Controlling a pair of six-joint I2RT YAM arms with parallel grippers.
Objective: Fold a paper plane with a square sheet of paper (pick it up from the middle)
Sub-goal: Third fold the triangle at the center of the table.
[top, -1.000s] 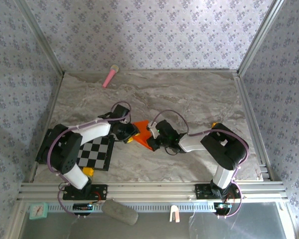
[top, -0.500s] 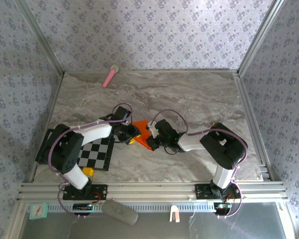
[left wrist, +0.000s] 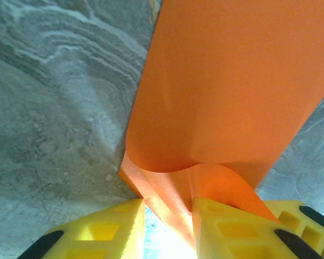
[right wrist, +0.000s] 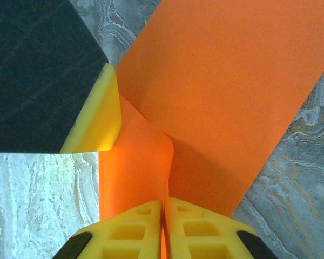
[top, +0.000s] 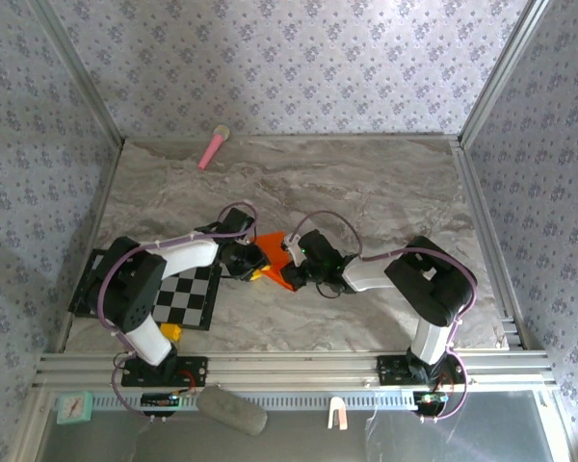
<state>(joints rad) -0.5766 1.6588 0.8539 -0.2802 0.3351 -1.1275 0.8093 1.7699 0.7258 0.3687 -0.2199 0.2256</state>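
Orange square sheet of paper (top: 275,256), partly folded, lies on the marble-patterned table (top: 385,183) just beside the checkered mat (top: 185,296). The right gripper (right wrist: 163,216) pinches a raised fold tightly; the left gripper (left wrist: 167,216) stands narrowly apart astride the opposite flap, apparently not clamping it.

A robotics lab test cell, despite the flowered wallpaper (top: 299,58): it covers flat panels set in a bare aluminium frame (top: 487,91); two cabled robot arms (top: 178,255) are bolted to a slotted rail (top: 289,364) at the near edge of a marble-patterned bench (top: 385,183); the left claw (left wrist: 169,208) and the right claw (right wrist: 163,208) have moulded yellow fingers (left wrist: 227,226); a checkered mat (top: 188,298) lies by the left arm's base.
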